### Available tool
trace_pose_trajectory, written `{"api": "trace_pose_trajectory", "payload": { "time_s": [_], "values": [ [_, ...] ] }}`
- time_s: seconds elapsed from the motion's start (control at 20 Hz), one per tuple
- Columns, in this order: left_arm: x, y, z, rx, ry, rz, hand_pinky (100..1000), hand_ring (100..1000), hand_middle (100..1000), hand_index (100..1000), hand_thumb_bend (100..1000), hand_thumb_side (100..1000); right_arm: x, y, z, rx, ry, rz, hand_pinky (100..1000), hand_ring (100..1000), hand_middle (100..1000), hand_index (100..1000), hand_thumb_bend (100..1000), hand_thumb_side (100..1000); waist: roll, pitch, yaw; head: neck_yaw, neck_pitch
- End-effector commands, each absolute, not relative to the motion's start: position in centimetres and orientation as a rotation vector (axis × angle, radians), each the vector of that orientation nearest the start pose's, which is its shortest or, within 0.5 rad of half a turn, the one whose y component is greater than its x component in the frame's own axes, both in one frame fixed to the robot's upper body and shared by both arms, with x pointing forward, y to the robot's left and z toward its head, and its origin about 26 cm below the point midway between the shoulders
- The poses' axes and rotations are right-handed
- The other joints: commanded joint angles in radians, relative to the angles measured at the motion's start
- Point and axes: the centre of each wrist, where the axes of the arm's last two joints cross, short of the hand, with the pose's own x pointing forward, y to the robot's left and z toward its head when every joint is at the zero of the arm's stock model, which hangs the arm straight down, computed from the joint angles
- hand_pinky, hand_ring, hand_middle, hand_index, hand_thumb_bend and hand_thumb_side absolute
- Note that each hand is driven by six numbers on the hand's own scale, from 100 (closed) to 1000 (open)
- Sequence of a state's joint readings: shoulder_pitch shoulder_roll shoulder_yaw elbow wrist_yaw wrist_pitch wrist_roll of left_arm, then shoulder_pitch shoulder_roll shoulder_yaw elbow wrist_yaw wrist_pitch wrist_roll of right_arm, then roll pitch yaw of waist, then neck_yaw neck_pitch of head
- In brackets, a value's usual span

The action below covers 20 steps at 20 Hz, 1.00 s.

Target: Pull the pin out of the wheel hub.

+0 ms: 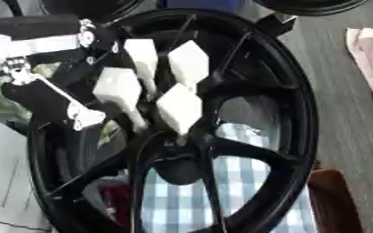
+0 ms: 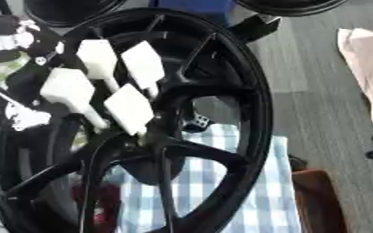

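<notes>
Underneath — checked cloth [image 2: 221,182]; grey floor [image 2: 317,82]

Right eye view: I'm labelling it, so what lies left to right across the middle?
Left hand → black wheel rim → grey floor → pink cloth.

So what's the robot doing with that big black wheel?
The robot's left hand reaches in from the upper left, toward the hub of the black spoked wheel. The wheel lies over a blue checked cloth. The fingertips are just above the hub; any pin there can't be made out. The right hand isn't visible.
</notes>
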<state>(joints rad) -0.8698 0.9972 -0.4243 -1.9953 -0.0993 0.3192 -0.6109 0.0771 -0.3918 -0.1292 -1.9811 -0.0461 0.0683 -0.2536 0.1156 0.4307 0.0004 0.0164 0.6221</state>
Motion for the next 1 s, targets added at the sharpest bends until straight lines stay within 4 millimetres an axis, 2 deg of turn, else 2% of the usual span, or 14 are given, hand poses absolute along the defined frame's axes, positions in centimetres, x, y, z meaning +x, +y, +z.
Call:
{"api": "trace_pose_trajectory", "payload": {
  "time_s": [0.05, 0.7, 1.0],
  "values": [
    [28.7, 23.3, 36.4, 0.592, -1.624, -1.718, 574, 189, 108, 367, 100, 131, 24.4, -34.0, 12.5, -0.546, -1.893, 0.030, 804, 570, 685, 613, 100, 713, 0.004, -0.149, 0.002, -0.005, -0.007],
    [27.9, 24.7, 38.7, 0.604, -1.764, -1.564, 576, 182, 103, 360, 100, 148, 24.4, -34.2, 12.5, -0.558, -1.893, 0.024, 804, 569, 686, 613, 100, 719, 0.004, -0.150, 0.009, -0.015, -0.014],
    [27.3, 28.3, 39.4, 0.781, -1.792, -1.309, 576, 183, 108, 362, 100, 146, 24.3, -34.4, 12.6, -0.577, -1.896, 0.012, 804, 570, 686, 613, 100, 717, 0.002, -0.147, 0.021, -0.026, -0.011]
  ]
}}
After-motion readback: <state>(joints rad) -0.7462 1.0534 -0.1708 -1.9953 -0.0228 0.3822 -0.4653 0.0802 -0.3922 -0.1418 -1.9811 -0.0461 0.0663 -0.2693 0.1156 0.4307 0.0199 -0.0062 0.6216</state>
